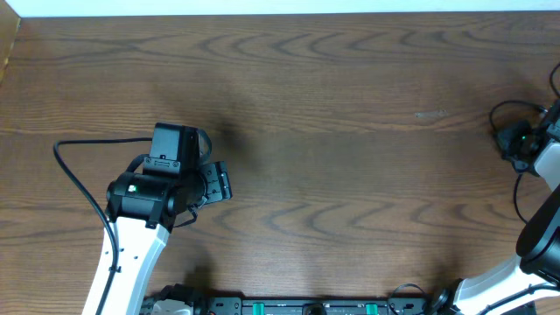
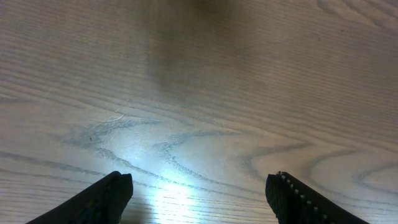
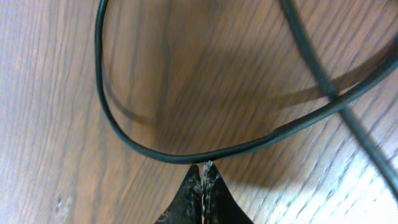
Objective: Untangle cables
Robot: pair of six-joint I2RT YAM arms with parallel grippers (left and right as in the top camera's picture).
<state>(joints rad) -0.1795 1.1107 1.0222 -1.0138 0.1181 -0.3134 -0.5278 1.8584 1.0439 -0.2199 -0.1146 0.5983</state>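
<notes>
A black cable (image 3: 155,151) lies in a wide loop on the wood table in the right wrist view, and a second, blurred black cord (image 3: 323,74) crosses over it at the right. I cannot tell whether these are loose cords or the arm's own wiring. My right gripper (image 3: 204,167) is shut, with its tips right at the near side of the loop and nothing seen between them. Overhead it sits at the far right edge (image 1: 516,140) beside a thin black loop (image 1: 497,114). My left gripper (image 2: 199,193) is open and empty over bare table, at left of centre overhead (image 1: 219,184). No white or grey cord is in view.
The wood table (image 1: 350,105) fills the overhead view, with a pale wall strip along its far edge. The left arm's own black cable (image 1: 79,166) arcs out to the left. A rail with black and green fittings (image 1: 306,306) runs along the near edge.
</notes>
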